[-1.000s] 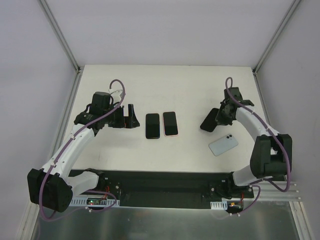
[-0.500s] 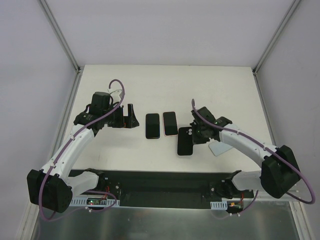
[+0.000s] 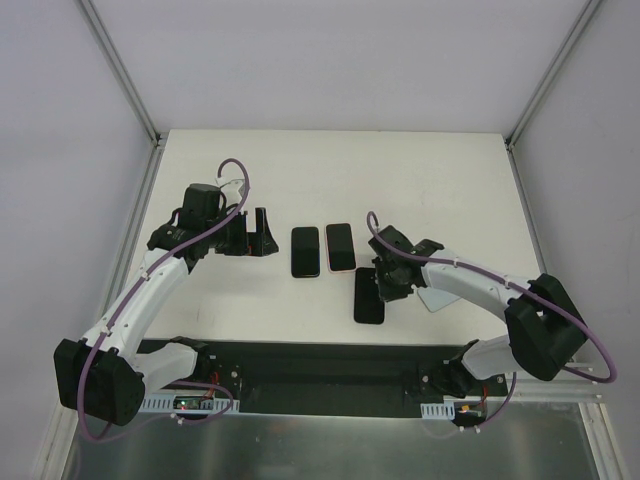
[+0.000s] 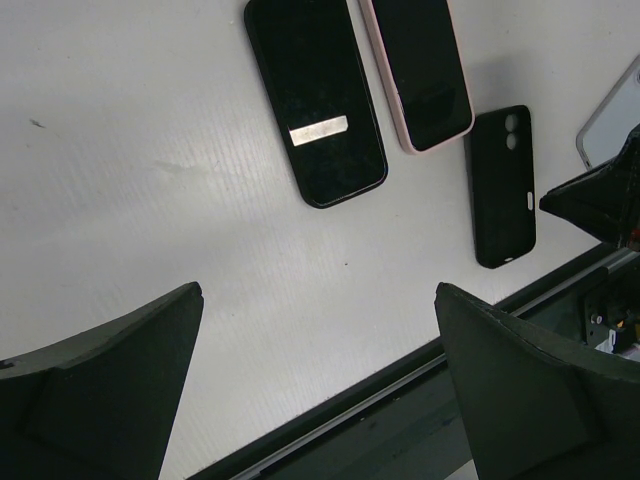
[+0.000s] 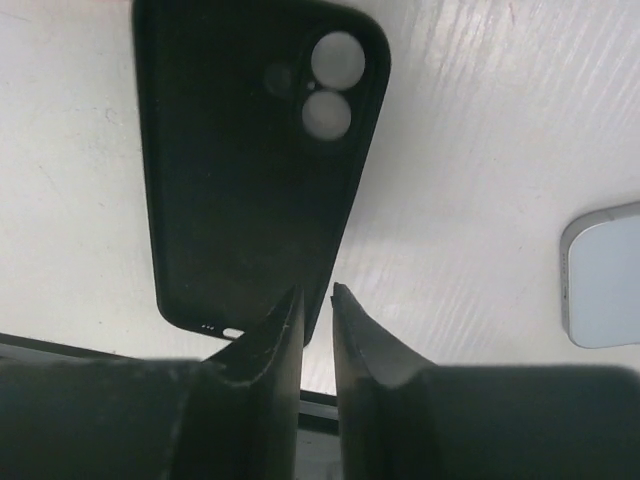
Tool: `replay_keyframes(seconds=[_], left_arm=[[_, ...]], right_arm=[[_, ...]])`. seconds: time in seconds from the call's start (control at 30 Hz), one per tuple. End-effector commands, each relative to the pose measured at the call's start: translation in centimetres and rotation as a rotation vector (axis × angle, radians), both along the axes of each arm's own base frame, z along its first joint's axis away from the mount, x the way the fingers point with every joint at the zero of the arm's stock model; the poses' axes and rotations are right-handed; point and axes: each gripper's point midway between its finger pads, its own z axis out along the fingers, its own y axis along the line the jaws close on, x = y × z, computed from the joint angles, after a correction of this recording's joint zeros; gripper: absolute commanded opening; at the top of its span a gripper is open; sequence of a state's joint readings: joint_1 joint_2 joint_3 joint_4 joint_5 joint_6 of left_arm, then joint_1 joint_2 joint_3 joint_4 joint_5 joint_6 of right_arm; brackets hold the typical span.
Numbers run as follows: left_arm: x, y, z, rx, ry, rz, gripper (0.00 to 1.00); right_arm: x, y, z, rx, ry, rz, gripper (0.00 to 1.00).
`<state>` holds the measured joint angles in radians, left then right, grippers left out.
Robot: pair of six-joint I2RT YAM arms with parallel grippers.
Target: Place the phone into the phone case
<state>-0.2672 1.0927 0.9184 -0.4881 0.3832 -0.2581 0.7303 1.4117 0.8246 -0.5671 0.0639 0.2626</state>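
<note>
No phone is in yet: the case (image 3: 369, 296) lies flat and empty on the table (image 3: 330, 180) near the pink phone (image 3: 340, 247), right gripper (image 5: 315, 290) barely parted at its rim, grip uncertain; left gripper (image 3: 262, 232) gapes empty beside the black phone (image 3: 305, 251).

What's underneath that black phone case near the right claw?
The black case lies flat on the white table, which shows through its camera holes. Anything else beneath is hidden by the case itself.

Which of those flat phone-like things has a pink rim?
The pink-rimmed phone, lying just right of the all-black phone; the black case and the pale phone show no pink.
</note>
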Motion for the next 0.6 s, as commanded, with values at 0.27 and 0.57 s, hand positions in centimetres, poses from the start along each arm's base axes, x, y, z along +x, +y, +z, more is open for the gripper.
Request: replay_keyframes(seconds=[0.27, 0.57], left_arm=[[0.0, 0.1, 0.6, -0.005, -0.024, 0.007, 0.99], [-0.1, 0.1, 0.8, -0.010, -0.027, 0.004, 0.99]], right_arm=[[1.9, -3.5, 3.7, -0.148, -0.118, -0.295, 0.81], [3.7, -10.0, 5.4, -0.240, -0.170, -0.693, 0.96]])
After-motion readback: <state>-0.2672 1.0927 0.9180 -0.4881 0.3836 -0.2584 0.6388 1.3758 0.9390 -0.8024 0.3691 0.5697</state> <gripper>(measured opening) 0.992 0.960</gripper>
